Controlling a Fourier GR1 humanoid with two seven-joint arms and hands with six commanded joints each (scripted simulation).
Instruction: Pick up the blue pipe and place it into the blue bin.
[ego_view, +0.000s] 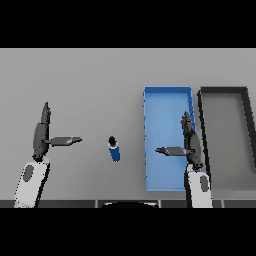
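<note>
Blue pipe (115, 149) stands on desk (90, 85), between both hands, touched by neither. Long axis runs upright, black cap at top end. Left hand (42, 136) sits to pipe's left, fingers straight, thumb pointing toward pipe. Right hand (189, 145) hangs over blue bin (167, 91), fingers straight, thumb out. Pipe stands just left of bin; left hand looks slightly nearer. Grey bin (222, 91) sits right of blue one. Right hand hides part of blue bin's right wall.
</note>
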